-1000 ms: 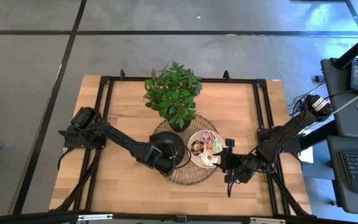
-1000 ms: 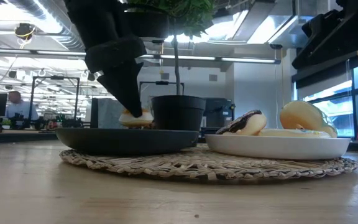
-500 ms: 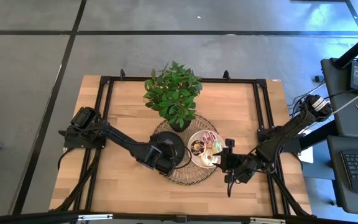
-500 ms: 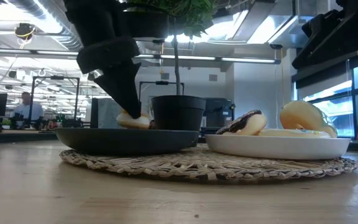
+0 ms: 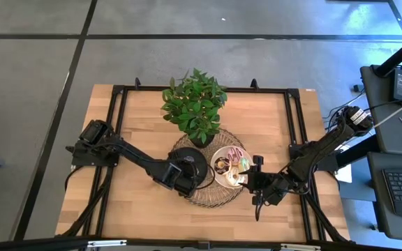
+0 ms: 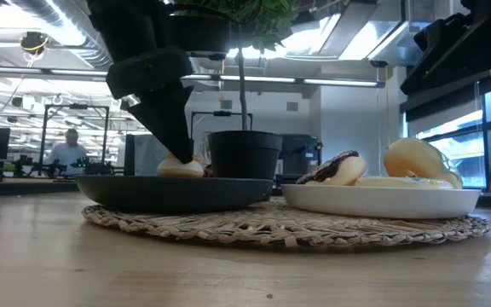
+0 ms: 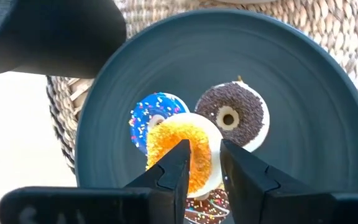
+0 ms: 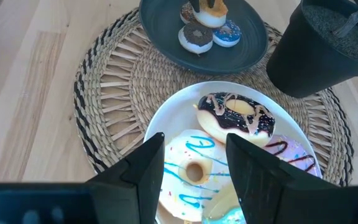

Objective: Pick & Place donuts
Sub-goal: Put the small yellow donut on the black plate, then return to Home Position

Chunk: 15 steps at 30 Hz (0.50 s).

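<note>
Left gripper (image 7: 202, 163) over the black plate (image 7: 309, 81), fingers parting around the orange donut (image 7: 182, 149); donut judged light, rigid, best pinched across its ring.

8 donuts (image 7: 230, 118), 2 plates (image 7: 316, 93), 1 plant (image 5: 194, 104)

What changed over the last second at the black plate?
The left gripper began to open around the orange donut on the black plate. A person in the background walked to the right. The right gripper stayed open over the white plate, donuts there unmoved.
</note>
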Each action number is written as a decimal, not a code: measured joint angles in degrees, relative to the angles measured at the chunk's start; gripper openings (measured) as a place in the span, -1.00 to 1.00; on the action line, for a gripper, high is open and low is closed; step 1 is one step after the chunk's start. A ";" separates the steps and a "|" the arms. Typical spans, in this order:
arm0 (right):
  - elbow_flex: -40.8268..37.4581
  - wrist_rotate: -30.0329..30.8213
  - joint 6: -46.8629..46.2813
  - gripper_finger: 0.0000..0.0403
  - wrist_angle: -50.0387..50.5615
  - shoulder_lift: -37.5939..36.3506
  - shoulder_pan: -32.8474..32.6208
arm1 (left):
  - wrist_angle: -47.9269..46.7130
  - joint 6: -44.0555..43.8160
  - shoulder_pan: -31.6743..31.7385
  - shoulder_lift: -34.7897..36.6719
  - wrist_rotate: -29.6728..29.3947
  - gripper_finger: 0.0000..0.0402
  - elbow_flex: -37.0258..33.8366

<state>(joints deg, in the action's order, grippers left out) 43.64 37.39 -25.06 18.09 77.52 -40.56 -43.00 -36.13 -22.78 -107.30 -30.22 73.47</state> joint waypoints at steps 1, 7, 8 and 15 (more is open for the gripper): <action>0.00 -0.01 0.00 -0.14 0.00 0.00 -0.01 | 0.00 -0.50 -0.01 0.02 -0.38 -0.56 0.00; 0.00 -0.02 0.00 -0.14 0.00 0.00 -0.02 | -0.07 -1.11 0.02 0.01 -1.38 -0.41 0.09; 0.00 -0.02 0.00 -0.14 0.00 0.00 -0.02 | -0.09 -1.11 0.02 0.02 -1.38 -0.39 0.31; 0.00 -0.09 0.00 -0.14 0.00 0.00 -0.02 | -0.51 -0.17 -0.95 1.03 -2.63 -0.29 1.87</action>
<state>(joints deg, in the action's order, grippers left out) 43.64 37.30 -25.06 18.09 77.52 -40.58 -43.51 -36.30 -23.73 -106.27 -32.85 75.34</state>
